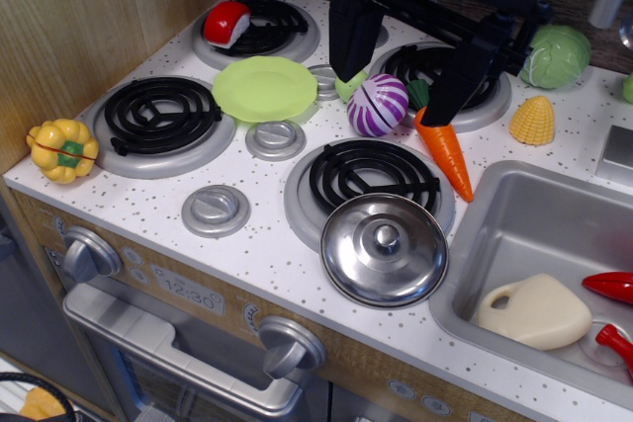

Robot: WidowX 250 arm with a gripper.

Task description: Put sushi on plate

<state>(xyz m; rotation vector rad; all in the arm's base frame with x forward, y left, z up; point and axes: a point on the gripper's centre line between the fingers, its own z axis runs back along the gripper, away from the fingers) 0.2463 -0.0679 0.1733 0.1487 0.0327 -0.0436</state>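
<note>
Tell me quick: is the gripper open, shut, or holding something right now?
Gripper: open, jaws spread wide above the purple cabbage, holding nothing. The sushi sits untouched on the back-left burner, apart from the plate.

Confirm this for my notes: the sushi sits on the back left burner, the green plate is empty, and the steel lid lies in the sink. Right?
Not quite. The steel lid lies on the counter beside the sink, overlapping the front burner, as observation.image shows. The sushi is on the back left burner and the green plate is empty.
</note>
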